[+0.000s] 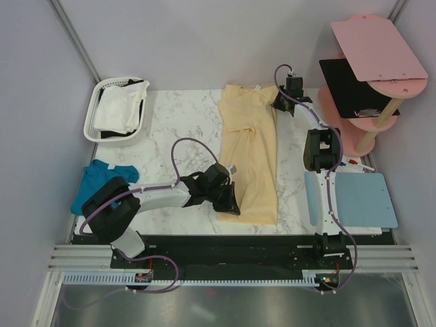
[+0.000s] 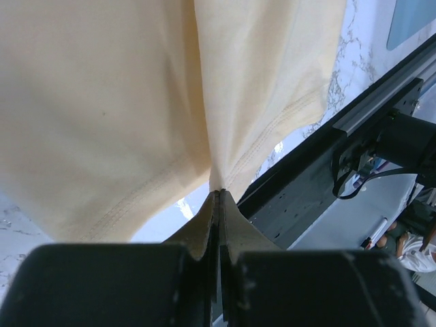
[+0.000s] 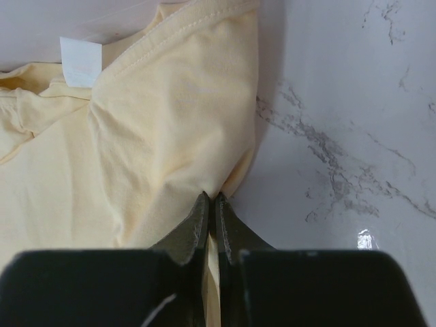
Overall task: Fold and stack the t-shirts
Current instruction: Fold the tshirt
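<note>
Gripping yellow t-shirt [image 1: 252,150] ends: left claw [image 2: 218,193], right claw [image 3: 211,197].

White marble table [image 1: 177,122]. Lying on it: pale yellow t-shirt [image 1: 252,150] lengthwise in the middle, teal t-shirt [image 1: 102,180] crumpled at left edge, white basket [image 1: 92,122] at far left corner, light-blue mat [image 1: 361,199] at near right.

On my marble bench [image 1: 177,116], a white slotted basket [image 1: 92,117] sits at the far left corner and a light-blue mat [image 1: 364,199] lies near right. Off the right edge stands a pink tiered stand [image 1: 371,44] holding a black board [image 1: 344,85].
</note>
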Controlling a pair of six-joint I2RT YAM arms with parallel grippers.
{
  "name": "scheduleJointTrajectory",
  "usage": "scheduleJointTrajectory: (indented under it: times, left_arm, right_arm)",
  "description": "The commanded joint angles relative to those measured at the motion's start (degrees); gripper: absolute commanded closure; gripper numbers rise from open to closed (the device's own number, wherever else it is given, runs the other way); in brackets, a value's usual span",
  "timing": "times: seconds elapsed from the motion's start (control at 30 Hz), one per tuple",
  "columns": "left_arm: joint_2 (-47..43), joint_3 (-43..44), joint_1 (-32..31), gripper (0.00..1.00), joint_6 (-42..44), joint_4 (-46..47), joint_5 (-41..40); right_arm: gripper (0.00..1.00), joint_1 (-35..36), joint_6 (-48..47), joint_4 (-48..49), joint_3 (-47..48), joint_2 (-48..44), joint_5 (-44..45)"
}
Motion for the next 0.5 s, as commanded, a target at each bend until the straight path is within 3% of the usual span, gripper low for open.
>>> scheduleJointTrajectory:
  times: [0.0, 0.27, 0.3, 0.33, 0.37, 0.4, 0.47]
  left_arm:
    - [-2.8, -1.42, -0.9, 0.98, -1.76, -1.62, -0.75]
    - [-3.95, -2.12, -2.14, 0.98, -2.55, -3.73, -2.33]
    - [-3.95, -2.12, -2.31, 0.97, -2.38, -3.82, -2.34]
    - [-4.04, -1.95, -2.31, 0.88, -2.29, -4.0, -2.68]
    - [-4.12, -1.77, -2.49, 0.73, -1.85, -4.08, -2.77]
    - [-4.39, -1.51, -2.75, 0.38, -1.41, -4.26, -3.04]
    - [-5.79, -0.45, -3.19, 0.22, -0.53, -5.92, -4.96]
  right_arm:
    - [0.9, -0.38, 0.12, -2.54, -1.94, 0.65, 0.98]
    - [0.89, -0.47, 0.38, -2.63, -2.11, 0.91, 0.63]
    - [0.82, -0.47, 0.38, -2.63, -2.11, 0.83, 0.54]
    - [0.75, -0.47, 0.38, -2.63, -2.2, 0.74, 0.45]
    - [0.68, -0.47, 0.47, -2.54, -2.46, 0.56, 0.36]
    - [0.54, -0.47, 0.3, -2.63, -2.73, 0.21, 0.27]
    - [0.42, -0.47, -0.14, -2.28, -4.56, -1.63, 1.14]
